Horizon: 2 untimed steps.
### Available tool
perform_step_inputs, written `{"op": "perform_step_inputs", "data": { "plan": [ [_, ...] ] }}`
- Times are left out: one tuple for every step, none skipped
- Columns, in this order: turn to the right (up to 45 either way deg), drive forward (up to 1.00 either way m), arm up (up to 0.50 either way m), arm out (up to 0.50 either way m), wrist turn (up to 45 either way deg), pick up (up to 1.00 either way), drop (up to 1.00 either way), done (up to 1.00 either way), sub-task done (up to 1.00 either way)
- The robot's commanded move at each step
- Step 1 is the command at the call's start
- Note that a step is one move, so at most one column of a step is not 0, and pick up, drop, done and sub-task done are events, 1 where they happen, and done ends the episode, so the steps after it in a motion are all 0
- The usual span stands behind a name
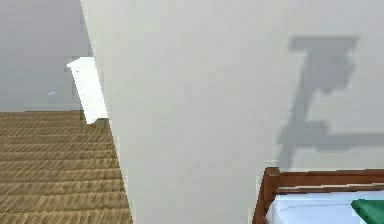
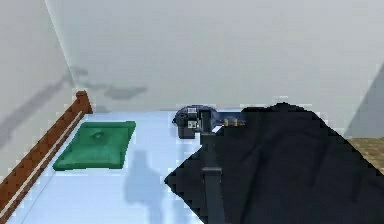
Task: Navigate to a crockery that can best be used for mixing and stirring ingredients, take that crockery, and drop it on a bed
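A bed (image 2: 150,160) with a pale blue sheet spreads across the arm side view. My arm (image 2: 212,185) rises over it as a dark bar. At the arm's far end is the gripper (image 2: 201,125), with a small blue-grey bowl-like thing (image 2: 188,119) right at it, above or on the sheet. I cannot tell whether the gripper holds it. The bed's wooden corner (image 1: 270,195) also stands at the forward view's bottom right.
A green pillow (image 2: 97,146) lies near the wooden headboard (image 2: 45,150). A dark blanket (image 2: 280,165) covers the bed's right part. In the forward view a pale wall (image 1: 220,90) stands close ahead, with a white cabinet (image 1: 88,88) and wooden floor (image 1: 55,165) to its left.
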Motion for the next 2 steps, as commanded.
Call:
{"op": "perform_step_inputs", "data": {
  "plan": [
    [0.0,0.00,0.00,0.00,0.0,0.00,1.00,0.00,0.00],
    [0.0,0.00,0.10,0.00,0.0,0.00,0.00,0.00,0.00]
  ]
}}
